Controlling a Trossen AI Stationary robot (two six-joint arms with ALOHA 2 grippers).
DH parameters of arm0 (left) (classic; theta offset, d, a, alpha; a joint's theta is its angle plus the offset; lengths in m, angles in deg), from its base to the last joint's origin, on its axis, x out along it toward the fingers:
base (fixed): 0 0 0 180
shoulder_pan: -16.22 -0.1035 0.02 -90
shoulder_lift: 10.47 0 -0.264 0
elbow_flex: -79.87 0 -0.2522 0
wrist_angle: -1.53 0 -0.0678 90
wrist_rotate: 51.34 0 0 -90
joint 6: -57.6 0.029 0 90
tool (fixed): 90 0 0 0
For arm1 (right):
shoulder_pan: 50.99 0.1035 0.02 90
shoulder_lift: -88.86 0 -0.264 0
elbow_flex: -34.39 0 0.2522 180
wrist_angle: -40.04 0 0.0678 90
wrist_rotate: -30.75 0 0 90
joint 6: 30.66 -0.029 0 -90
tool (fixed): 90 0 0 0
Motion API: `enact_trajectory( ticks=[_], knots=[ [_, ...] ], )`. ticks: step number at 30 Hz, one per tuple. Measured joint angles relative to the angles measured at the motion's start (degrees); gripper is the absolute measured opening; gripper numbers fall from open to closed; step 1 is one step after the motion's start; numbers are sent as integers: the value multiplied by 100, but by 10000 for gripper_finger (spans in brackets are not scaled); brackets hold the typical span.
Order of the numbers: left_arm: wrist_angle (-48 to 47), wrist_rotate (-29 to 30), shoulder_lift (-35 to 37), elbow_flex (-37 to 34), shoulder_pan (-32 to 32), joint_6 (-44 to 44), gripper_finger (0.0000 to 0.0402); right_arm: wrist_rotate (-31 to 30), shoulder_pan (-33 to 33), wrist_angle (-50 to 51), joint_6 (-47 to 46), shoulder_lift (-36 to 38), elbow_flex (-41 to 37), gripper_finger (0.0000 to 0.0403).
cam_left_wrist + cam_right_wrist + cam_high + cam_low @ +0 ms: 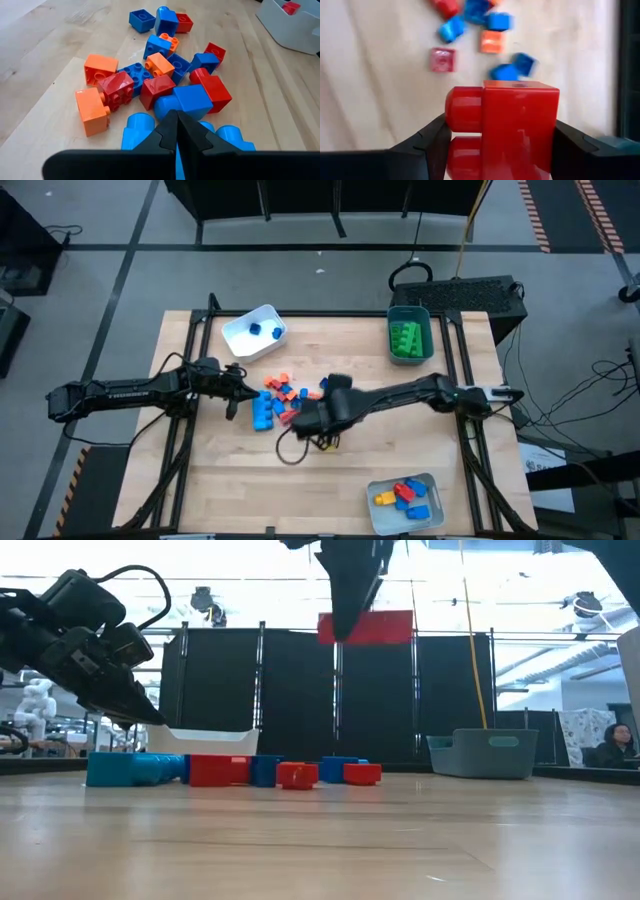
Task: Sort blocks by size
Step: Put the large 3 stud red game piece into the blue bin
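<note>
The right gripper [497, 145] pinches a red block [512, 127] between its fingers, high above the pile of blocks [280, 398] mid-bench, probably for carrying to a tray. The left gripper [176, 131], fingers pressed together, waits at the pile's left.

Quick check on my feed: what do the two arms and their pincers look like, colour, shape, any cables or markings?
Both arms are dark, slim and jointed. The left arm carries pale lettering along its link, too small to read. A black cable loops below the right pincer. The left pincer has two black fingers tapering to a wedge.
</note>
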Motion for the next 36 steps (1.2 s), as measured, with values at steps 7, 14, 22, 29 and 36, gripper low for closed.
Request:
enact_trajectory(
  ticks=[7, 14, 22, 29, 36],
  knots=[
    [-4, 19, -14, 0, 0, -3, 11, 30, -605, -51, 217, 1208, -866, 234],
    [-27, 138, -38, 0, 1, 3, 11, -692, -1755, -66, -873, 3126, -3011, 234],
    [15, 420, -39, 0, 1, 41, 11, -701, -3468, -1451, -1626, 4598, -5294, 234],
    [8, 527, -39, 0, 0, 42, 11, -531, -4758, -2838, -1413, 4650, -6451, 234],
    [2, 621, -39, 0, 1, 42, 11, 64, -5441, -3934, -1254, 4519, -7193, 234]
  ],
)
